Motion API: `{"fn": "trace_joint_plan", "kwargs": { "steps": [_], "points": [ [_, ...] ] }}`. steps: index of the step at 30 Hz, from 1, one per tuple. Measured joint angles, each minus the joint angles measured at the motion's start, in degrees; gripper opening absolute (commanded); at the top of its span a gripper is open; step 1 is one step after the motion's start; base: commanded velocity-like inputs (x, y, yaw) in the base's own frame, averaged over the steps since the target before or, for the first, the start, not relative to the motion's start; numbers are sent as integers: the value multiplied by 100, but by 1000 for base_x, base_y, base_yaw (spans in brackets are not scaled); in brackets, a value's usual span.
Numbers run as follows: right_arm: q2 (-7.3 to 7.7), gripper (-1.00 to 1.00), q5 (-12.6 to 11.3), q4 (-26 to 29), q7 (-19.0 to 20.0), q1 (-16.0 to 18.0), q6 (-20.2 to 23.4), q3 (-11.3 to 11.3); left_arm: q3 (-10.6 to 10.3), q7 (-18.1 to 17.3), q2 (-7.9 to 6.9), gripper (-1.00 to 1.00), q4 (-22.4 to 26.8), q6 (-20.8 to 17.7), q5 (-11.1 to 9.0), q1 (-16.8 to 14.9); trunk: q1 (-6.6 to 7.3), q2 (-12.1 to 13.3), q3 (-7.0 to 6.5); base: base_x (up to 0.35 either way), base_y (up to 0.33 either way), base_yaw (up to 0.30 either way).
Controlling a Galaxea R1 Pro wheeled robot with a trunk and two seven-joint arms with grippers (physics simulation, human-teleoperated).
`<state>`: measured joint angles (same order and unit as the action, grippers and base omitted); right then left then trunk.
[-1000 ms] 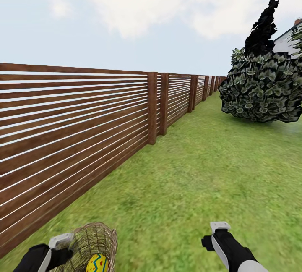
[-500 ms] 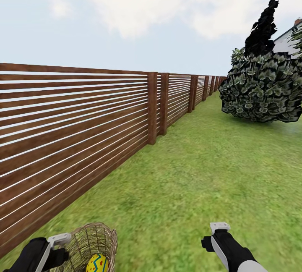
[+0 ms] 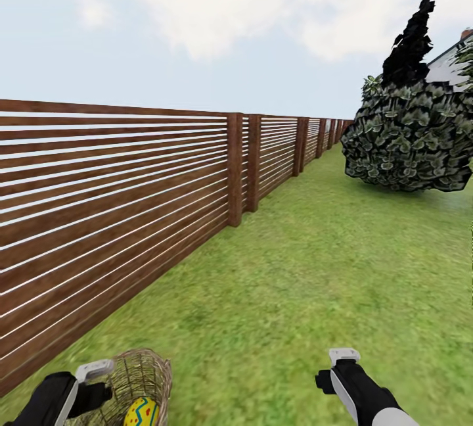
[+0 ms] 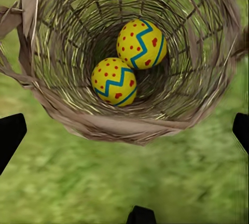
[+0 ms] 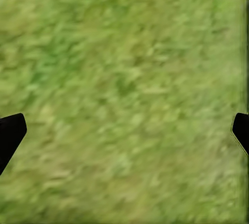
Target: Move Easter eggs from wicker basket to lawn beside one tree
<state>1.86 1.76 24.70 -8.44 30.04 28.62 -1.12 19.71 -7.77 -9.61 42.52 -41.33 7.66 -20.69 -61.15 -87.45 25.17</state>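
wicker basket (image 3: 135, 383) stands on the lawn (image 3: 315, 268) at the bottom left of the head view, close to the foot of the brown slatted fence (image 3: 112, 196). the left wrist view looks straight down into the basket (image 4: 124, 58): two easter eggs lie on its floor, touching each other, one egg (image 4: 114, 81) nearer the wall, the other egg (image 4: 141, 43) beside it. both are yellow with a blue zigzag band and red dots. from the head view one egg (image 3: 142, 411) shows through the basket mouth. a third egg cannot be made out in any picture.

left gripper (image 3: 94, 380) sits just beside the basket's rim on the fence side. in its wrist view the dark fingertips (image 4: 10, 136) stand wide apart at the picture's edges, over grass short of the basket, with nothing between them: released, empty.

right gripper (image 3: 344, 355) hovers over bare grass, well apart from the basket. its fingertips (image 5: 10, 133) likewise show at the far edges of its wrist view with only lawn (image 5: 124, 94) between: released, empty.

further off, a round leafy bush (image 3: 408, 140) sits on the grass at the right, a near-black conifer (image 3: 410, 41) rising behind it, and a slice of white house (image 3: 453, 64) at the edge.
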Motion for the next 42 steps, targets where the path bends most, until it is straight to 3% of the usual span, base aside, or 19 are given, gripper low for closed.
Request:
{"fn": "trace_joint_plan", "kwargs": {
  "steps": [13, 28, 37, 40, 42],
  "points": [
    [-9, 100, -6, -9, 12, 0, -9, 5, 12, -5, -104, 100, -76, -3, 37, -1, 0, 0, 0, 8, -120, 0],
    [-21, 100, -2, -194, 4, 0, -18, 8, 10, -6, -105, 100, -93, 0, 33, -1, 2, 0, 0, 197, -215, 0],
    [-22, 100, -2, -222, 11, 0, -30, 8, 17, -5, -132, 100, -92, -3, 38, -1, 0, 0, 0, 21, 15, 0],
    [-18, 100, 0, -225, 12, 0, -27, 8, 20, -75, -395, 100, -110, 3, 25, -2, 0, 0, 0, 1, 11, 0],
    [-21, 100, 0, -227, 12, 0, -29, 8, 20, -433, -595, 100, -235, 9, 26, -1, 0, 0, 0, 0, 3, 0]
  ]
}}
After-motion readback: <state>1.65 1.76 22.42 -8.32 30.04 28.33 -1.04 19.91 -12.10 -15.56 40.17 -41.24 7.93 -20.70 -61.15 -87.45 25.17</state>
